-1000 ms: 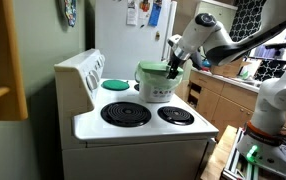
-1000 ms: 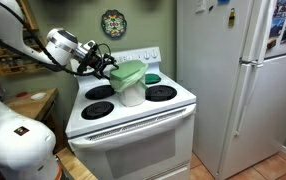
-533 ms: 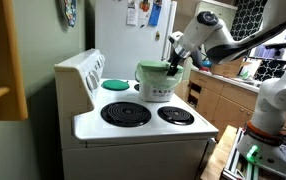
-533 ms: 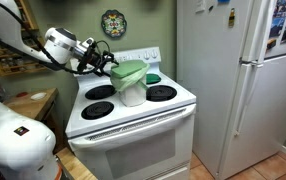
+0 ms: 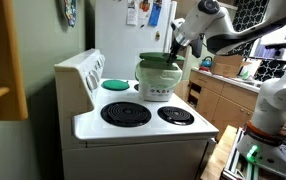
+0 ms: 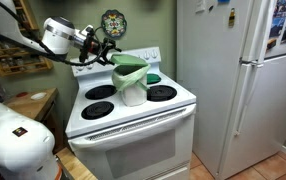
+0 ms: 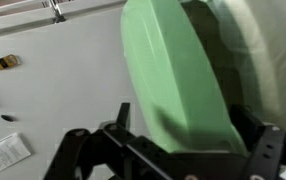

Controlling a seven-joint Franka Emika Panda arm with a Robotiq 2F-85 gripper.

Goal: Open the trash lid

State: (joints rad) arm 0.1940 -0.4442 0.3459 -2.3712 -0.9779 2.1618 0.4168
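- The jaws of the gripper point(image 6: 107, 52) are open at the trash lid point(image 6: 129, 60); in the wrist view the dark fingers point(image 7: 245, 130) sit on either side of the green dome near the bottom edge, though their bases are cut off by the frame.
- The trash lid point(image 5: 159, 59) is lifted and tilted above the trash point(image 5: 159, 84) — in an exterior view it hangs at 12 o'clock over the bin's mouth, and whether one edge touches the rim cannot be made out.
- The trash point(image 6: 132, 88) stands on the stove point(image 6: 133, 110), in the middle of the tabletop among the burners; one bin, one lid.
- In the wrist view the trash lid point(image 7: 173, 80) fills the middle of the frame, and the pale liner point(image 7: 268, 60) at 3 o'clock is blurred and cut off at the right edge.
- Coil burners: two are plain in an exterior view, one large point(image 5: 125, 114) and one smaller point(image 5: 175, 115); of the far ones, one is partly hidden there by the bin, the other covered by a teal disc.
- A flat teal disc point(image 5: 115, 84) lies at 9 o'clock from the bin, near the back panel; one only.
- One white fridge point(image 6: 233, 80) stands at 3 o'clock of the stove, its top cut off — papers on its door are too small to read.
- A round decorated plate point(image 6: 113, 22) hangs on the green wall, at 12 o'clock above the stove.
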